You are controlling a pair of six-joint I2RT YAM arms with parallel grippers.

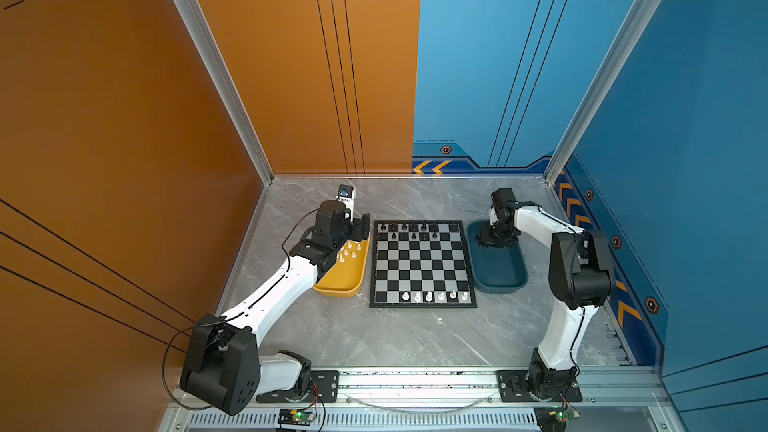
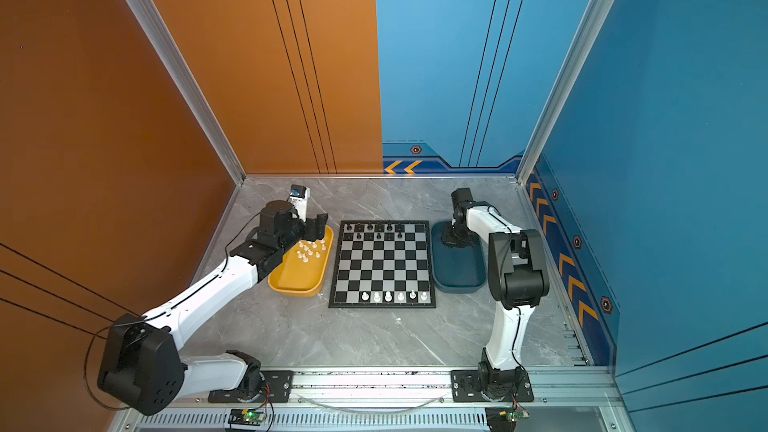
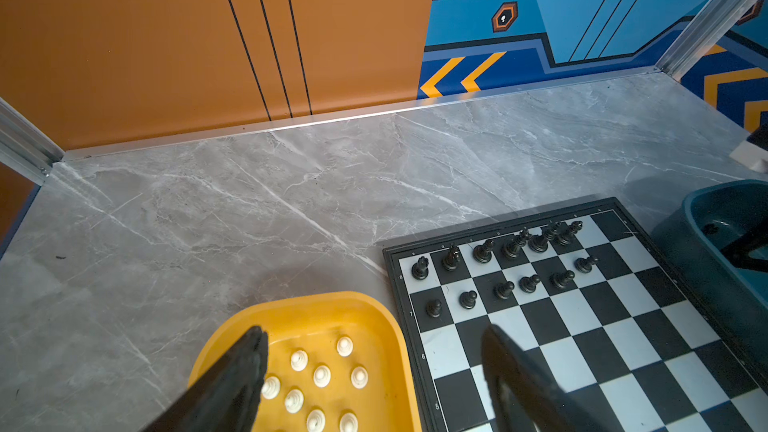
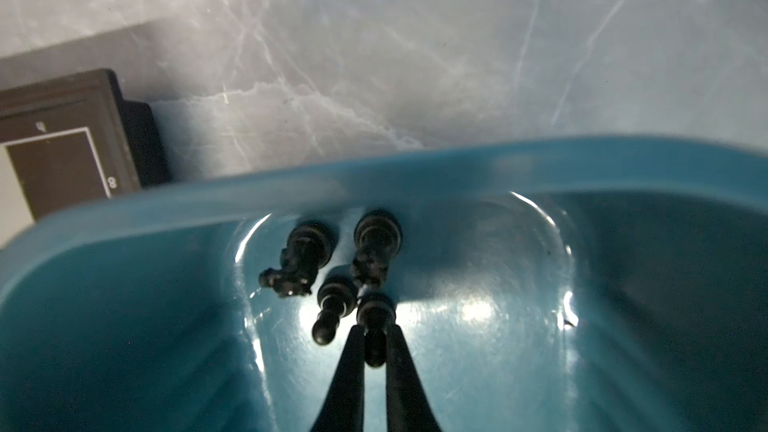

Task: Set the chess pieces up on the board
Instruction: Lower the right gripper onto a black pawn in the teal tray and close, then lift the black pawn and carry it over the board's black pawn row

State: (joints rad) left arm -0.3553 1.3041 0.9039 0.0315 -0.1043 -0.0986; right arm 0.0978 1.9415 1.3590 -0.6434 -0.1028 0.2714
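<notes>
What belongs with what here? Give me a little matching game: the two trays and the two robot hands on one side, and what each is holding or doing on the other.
Things
1. yellow tray
2. dark blue tray
3. left gripper
4. right gripper

States
a. shut on a black piece
b. holds loose white pieces
c. open, gripping nothing
d. holds several black pieces

Pairs: 1-b; 2-d; 3-c; 4-a
</notes>
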